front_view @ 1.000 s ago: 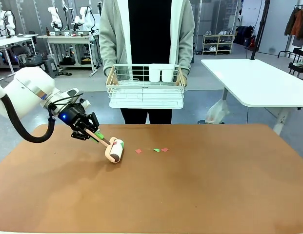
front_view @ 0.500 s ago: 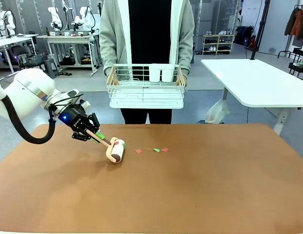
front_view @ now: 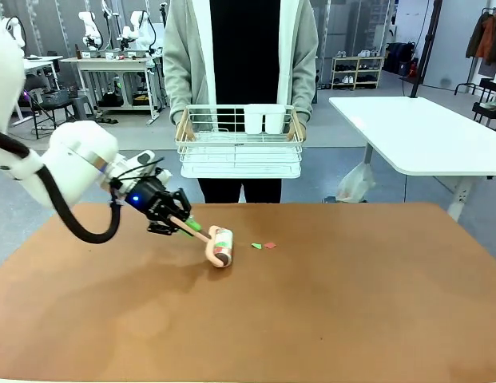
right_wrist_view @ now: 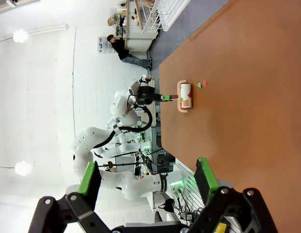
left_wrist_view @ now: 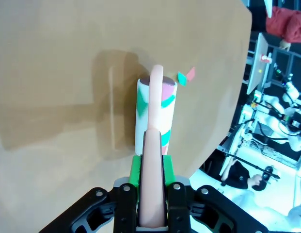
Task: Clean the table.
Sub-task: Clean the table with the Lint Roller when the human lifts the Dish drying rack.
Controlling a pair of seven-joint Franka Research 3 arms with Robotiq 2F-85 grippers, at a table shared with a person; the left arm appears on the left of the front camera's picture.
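Our flat, reddish-brown table (front_view: 351, 303) stretches between us and a person (front_view: 240, 48), with lots of bare room to the right and near us. Close to its far edge, our left gripper (front_view: 186, 226) squeezes the handle of a sticky roller (front_view: 221, 246), near two paper bits (front_view: 263, 245). Our right gripper (right_wrist_view: 146, 177) has its fingers wide apart.

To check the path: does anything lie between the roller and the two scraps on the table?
Nothing visible. Bare table separates the roller, held by the left gripper, from the green scrap and red scrap.
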